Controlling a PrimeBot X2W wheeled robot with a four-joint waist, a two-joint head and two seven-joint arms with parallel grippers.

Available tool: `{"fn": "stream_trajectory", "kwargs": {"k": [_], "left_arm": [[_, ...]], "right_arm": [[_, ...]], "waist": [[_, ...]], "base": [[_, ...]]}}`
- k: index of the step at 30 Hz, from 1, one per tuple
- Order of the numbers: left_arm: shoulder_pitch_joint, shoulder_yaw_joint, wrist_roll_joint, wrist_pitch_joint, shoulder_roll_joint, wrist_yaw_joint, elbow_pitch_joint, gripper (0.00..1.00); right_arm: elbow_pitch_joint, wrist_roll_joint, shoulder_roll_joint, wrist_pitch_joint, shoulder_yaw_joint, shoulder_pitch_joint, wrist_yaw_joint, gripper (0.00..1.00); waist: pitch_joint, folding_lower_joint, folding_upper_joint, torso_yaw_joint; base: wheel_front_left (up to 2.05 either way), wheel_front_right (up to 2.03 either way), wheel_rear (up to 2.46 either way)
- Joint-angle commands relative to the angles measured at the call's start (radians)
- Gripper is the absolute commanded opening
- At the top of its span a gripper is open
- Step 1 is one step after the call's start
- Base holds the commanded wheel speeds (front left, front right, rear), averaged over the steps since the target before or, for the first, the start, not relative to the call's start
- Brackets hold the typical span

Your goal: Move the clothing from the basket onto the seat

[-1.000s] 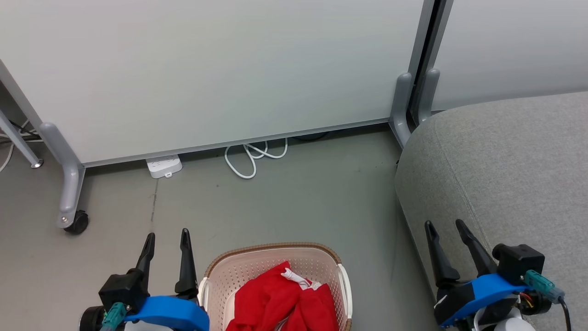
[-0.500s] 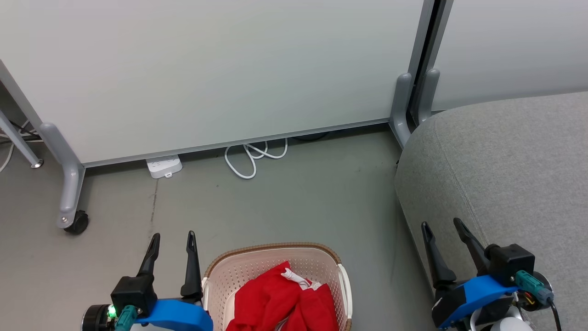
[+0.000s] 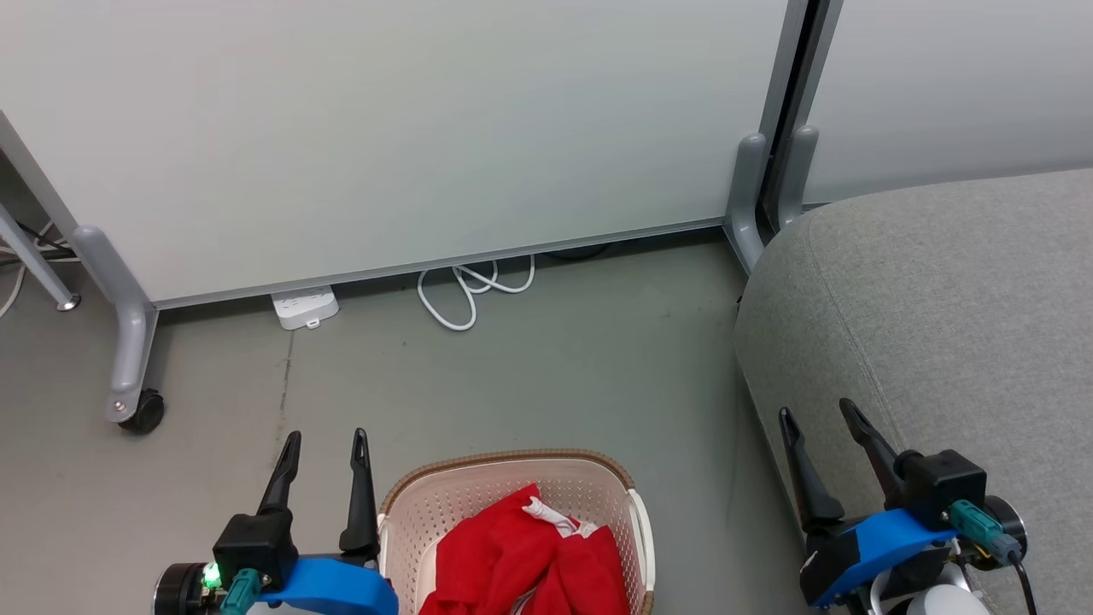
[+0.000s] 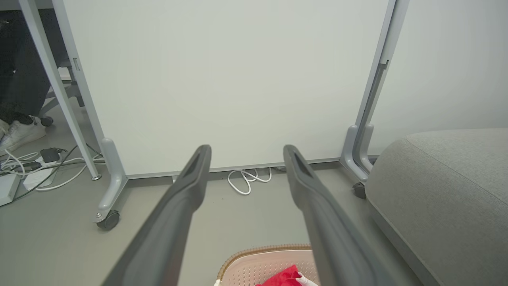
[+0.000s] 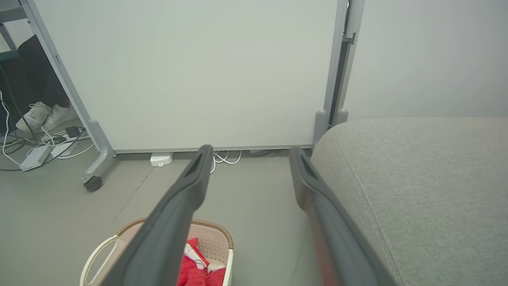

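Observation:
Red clothing (image 3: 529, 559) with white trim lies bunched in the cream basket (image 3: 418, 504) on the floor at the bottom centre of the head view. The grey seat (image 3: 956, 299) fills the right side. My left gripper (image 3: 326, 440) hovers just left of the basket, open and empty. My right gripper (image 3: 815, 414) hangs open over the seat's front left edge, holding nothing. The left wrist view shows the basket rim (image 4: 254, 254) and clothing (image 4: 283, 276) below its open fingers. In the right wrist view, the basket (image 5: 216, 234) and clothing (image 5: 194, 262) sit at lower left, the seat (image 5: 416, 178) on the right.
A white partition panel (image 3: 384, 128) on grey wheeled legs (image 3: 128, 359) stands behind. A white power strip (image 3: 305, 308) and a looped cable (image 3: 470, 290) lie at its foot. Cables, adapters and a person's white shoes (image 5: 43, 113) are beyond the panel's left end.
My left gripper has edged right, toward the basket. My right gripper has slid slightly left. Basket and clothing stay put.

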Motion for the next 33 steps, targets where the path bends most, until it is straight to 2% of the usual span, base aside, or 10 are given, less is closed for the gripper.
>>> {"fn": "stream_trajectory", "kwargs": {"k": [1, 9, 14, 20, 29, 33], "left_arm": [[0.004, -0.001, -0.001, -0.005, -0.002, 0.002, 0.0, 1.0], [0.006, -0.005, -0.045, -0.005, -0.004, -0.018, 0.038, 1.0], [-0.024, -0.022, -0.085, -0.005, -0.004, -0.04, 0.119, 1.0], [-0.106, -0.048, -0.102, 0.002, -0.001, -0.072, 0.26, 1.0], [-0.321, -0.09, -0.086, 0.038, 0.058, -0.107, 0.472, 1.0], [-0.385, -0.104, -0.083, 0.055, 0.075, -0.115, 0.536, 1.0]], "right_arm": [[-0.002, 0.001, -0.006, -0.002, 0.001, -0.004, 0.0, 1.0], [-0.002, 0.008, -0.006, -0.004, 0.016, -0.013, 0.0, 1.0], [-0.018, 0.009, -0.006, 0.003, 0.046, -0.033, 0.0, 1.0], [-0.052, 0.019, -0.006, -0.002, 0.074, -0.087, 0.0, 1.0], [-0.099, 0.039, -0.004, -0.024, 0.116, -0.204, 0.0, 1.0], [-0.109, 0.05, -0.004, -0.039, 0.134, -0.243, 0.0, 1.0]], "waist": [[0.001, 0.0, 0.0, 0.0], [0.017, 0.0, 0.0, -0.016], [0.064, 0.0, 0.0, -0.048], [0.189, 0.0, 0.0, -0.121], [0.458, 0.0, 0.0, -0.234], [0.529, 0.0, 0.0, -0.261]], "base": [[0.0, 0.0, 0.0], [0.0, 0.0, 0.0], [0.0, 0.0, 0.0], [0.0, 0.0, 0.0], [0.0, 0.0, 0.0], [0.0, 0.0, 0.0]]}}
